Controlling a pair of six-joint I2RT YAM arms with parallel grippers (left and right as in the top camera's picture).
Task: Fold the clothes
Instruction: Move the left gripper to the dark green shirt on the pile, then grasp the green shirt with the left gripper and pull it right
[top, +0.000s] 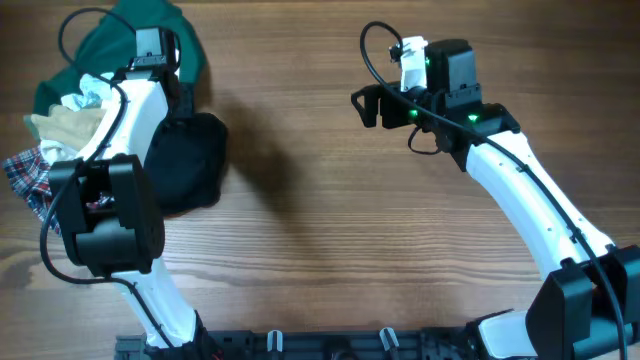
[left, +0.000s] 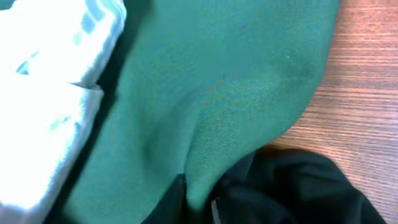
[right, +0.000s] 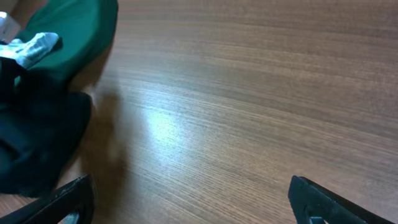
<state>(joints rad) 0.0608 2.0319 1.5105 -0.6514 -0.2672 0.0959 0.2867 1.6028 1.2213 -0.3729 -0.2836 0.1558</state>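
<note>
The clothes lie in a pile at the table's left. A dark green garment (top: 100, 45) is at the back, with white (top: 85, 95), beige (top: 65, 125) and plaid (top: 25, 172) ones beside it and a black one (top: 190, 160) in front. My left gripper (top: 180, 95) is low over the pile, mostly hidden under its arm. In the left wrist view its fingers (left: 199, 202) pinch a fold of the green garment (left: 217, 81), between the white fabric (left: 43, 93) and the black fabric (left: 298, 186). My right gripper (top: 365, 105) is wide open and empty above bare wood (right: 193, 205).
The wooden table (top: 320, 220) stretches from the pile to the right. The right wrist view shows the green garment (right: 74, 31) and the black one (right: 37, 137) at its left edge. The arm bases stand at the front edge.
</note>
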